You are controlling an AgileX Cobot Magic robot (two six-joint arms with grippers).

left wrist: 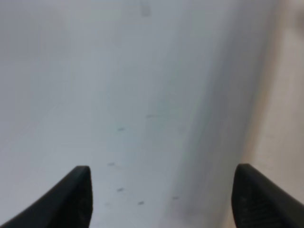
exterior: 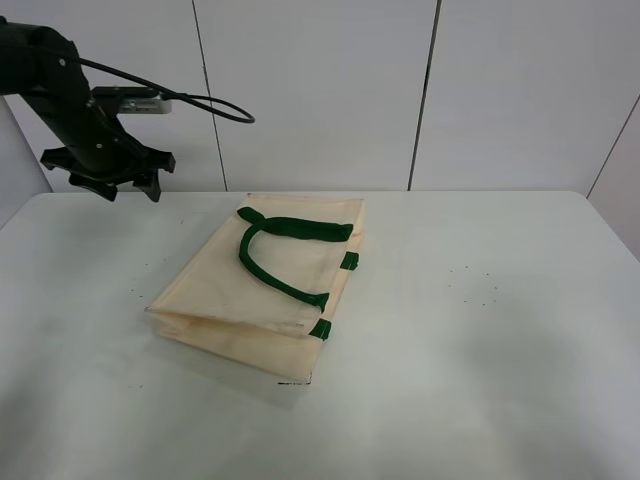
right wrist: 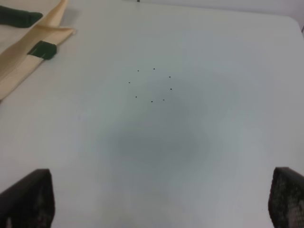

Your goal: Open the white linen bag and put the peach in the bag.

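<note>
White linen bag [exterior: 255,290] lies flat on the white table [exterior: 480,350], roughly centre and slightly left in the exterior high view, set at an angle. Dark green strap handle [exterior: 285,250] loops across its top face; two green tabs [exterior: 349,261] sit along the edge facing the right side. Bag mouth is closed, cloth folded flat.

Peach: not visible in any view.

Left gripper [exterior: 122,183] hangs in the air above the far-left part of the table, near the back wall, well apart from the bag. Left wrist view shows both fingertips [left wrist: 76,194] spread wide with nothing between them, blurred table surface and an edge of the bag below.

Right gripper [right wrist: 159,202] doesn't appear in the exterior high view. Its wrist view shows the two fingertips [right wrist: 28,197] wide apart, empty, above bare table with a ring of small dark dots [right wrist: 152,85]. A corner of the bag [right wrist: 23,57] with a green tab [right wrist: 42,50] shows at that view's edge, apart from the fingers.
</note>
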